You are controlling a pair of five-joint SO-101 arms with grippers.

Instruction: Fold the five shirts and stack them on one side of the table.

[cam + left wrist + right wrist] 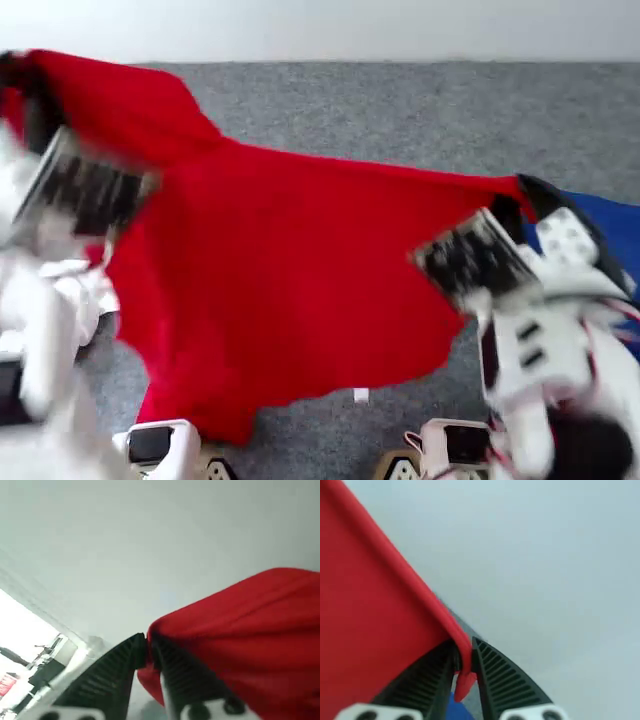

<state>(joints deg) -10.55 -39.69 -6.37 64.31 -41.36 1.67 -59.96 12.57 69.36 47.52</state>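
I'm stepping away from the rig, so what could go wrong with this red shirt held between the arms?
The right gripper pinches just a thin edge of the red shirt, so it may slip out. The left gripper holds a bunched corner, so it could land creased. The blue cloth beside the right arm might get dragged.
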